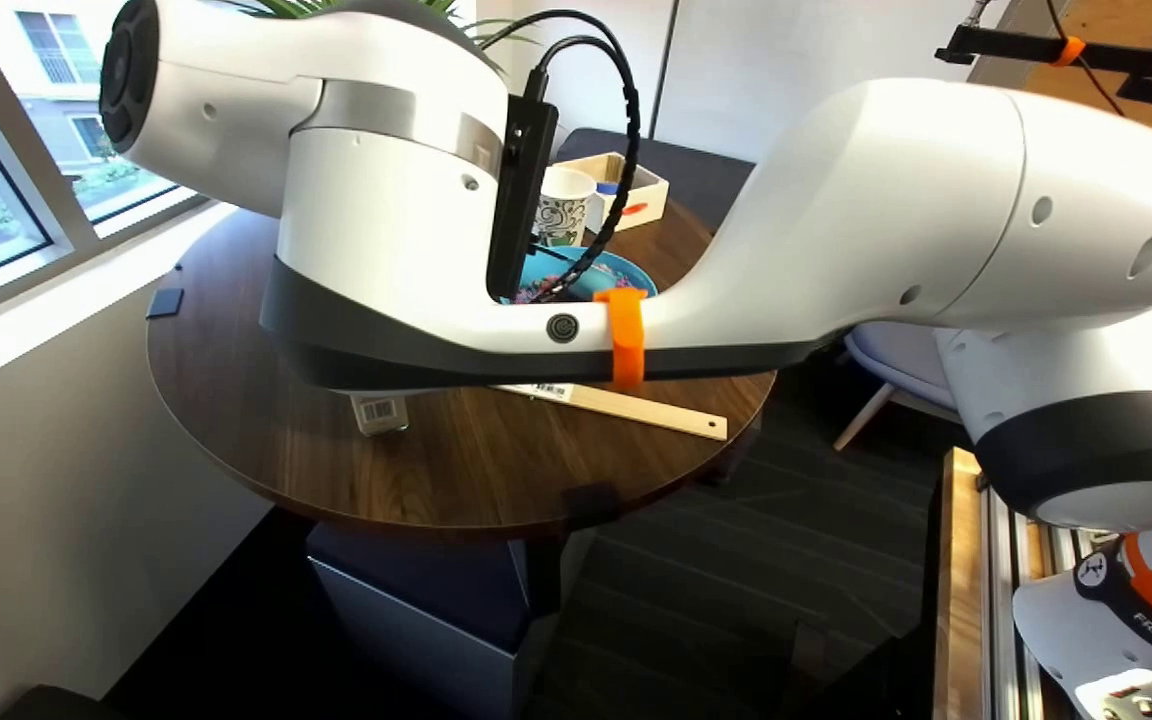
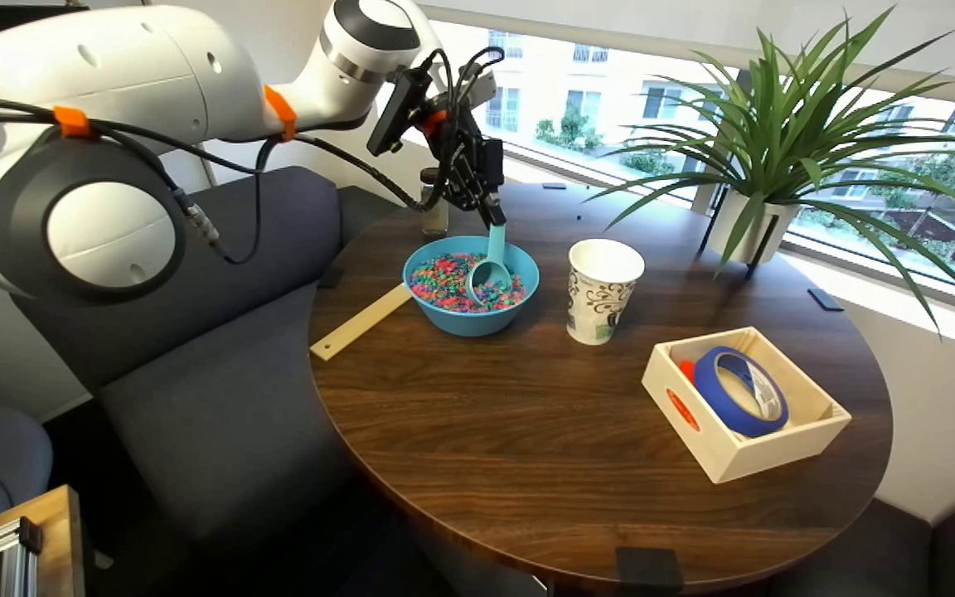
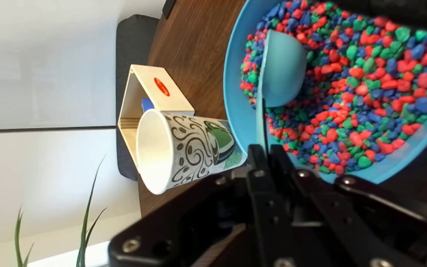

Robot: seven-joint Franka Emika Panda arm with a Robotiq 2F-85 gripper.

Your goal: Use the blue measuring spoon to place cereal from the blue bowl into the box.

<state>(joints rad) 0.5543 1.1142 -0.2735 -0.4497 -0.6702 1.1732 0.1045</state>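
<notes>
The blue bowl (image 2: 469,322) stands on the round table and holds the multicoloured cereal (image 2: 436,278); the bowl also shows in the wrist view (image 3: 232,92). My gripper (image 2: 494,214) is above the bowl's far rim, its fingers (image 3: 266,150) shut on the handle of the blue measuring spoon (image 3: 284,68). The spoon points down into the bowl, its scoop tilted on its side at the cereal, with some pieces at its lower edge. The pale wooden box (image 2: 768,460) stands apart from the bowl, beyond the cup. The arm hides part of the bowl in an exterior view (image 1: 644,275).
A white patterned cup (image 2: 598,298) stands between bowl and box, close to the bowl. A blue tape roll (image 2: 739,390) lies in the box. A flat wooden stick (image 2: 361,322) lies beside the bowl. A small jar (image 2: 434,220) stands behind it. A potted plant (image 2: 751,224) is by the window.
</notes>
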